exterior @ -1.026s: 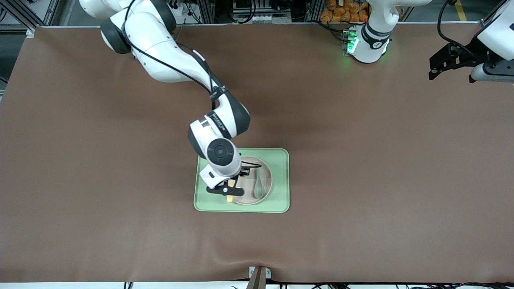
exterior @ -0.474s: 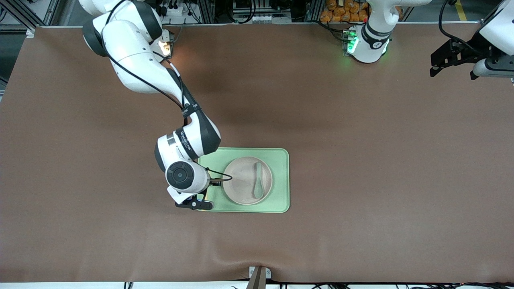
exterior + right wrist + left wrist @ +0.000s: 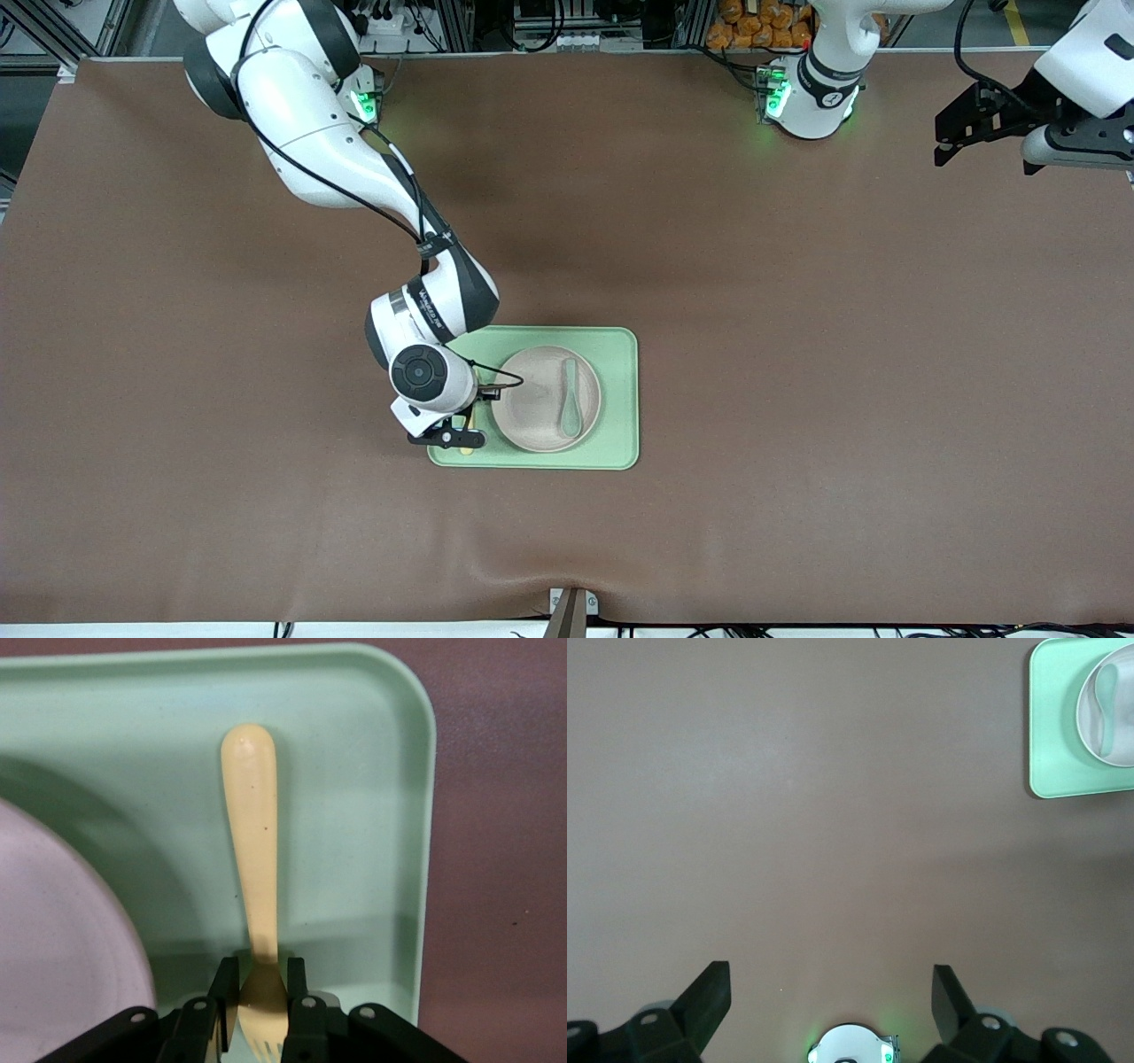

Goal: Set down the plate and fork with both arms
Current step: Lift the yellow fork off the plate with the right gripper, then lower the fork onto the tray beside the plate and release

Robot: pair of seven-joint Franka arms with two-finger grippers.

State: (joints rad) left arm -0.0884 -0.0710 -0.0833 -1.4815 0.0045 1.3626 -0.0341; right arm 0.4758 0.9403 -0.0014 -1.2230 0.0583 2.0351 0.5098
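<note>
the fork [image 3: 252, 868], pale yellow, is pinched near its tine end by the right hand [image 3: 259, 992], whose two black fingers [image 3: 223, 992] are closed on it from both sides. the fork's handle reaches out over the floor of the light green tray [image 3: 354, 815], in the strip between the plate and the tray's rim at the right arm's end; whether the handle rests on the tray or hangs just above it cannot be told. the plate [image 3: 532, 412], round and off-white, sits in the middle of the tray on the brown desk [image 3: 797, 354], just beside the fork. a grey-green spoon [image 3: 570, 403] lies on the plate. in the front view the right hand [image 3: 447, 436] hangs over the tray's edge toward the right arm's end. the left hand [image 3: 831, 992] waits well apart from the tray, up over the bare desk near the left arm's base, its fingers spread wide with nothing between them.
</note>
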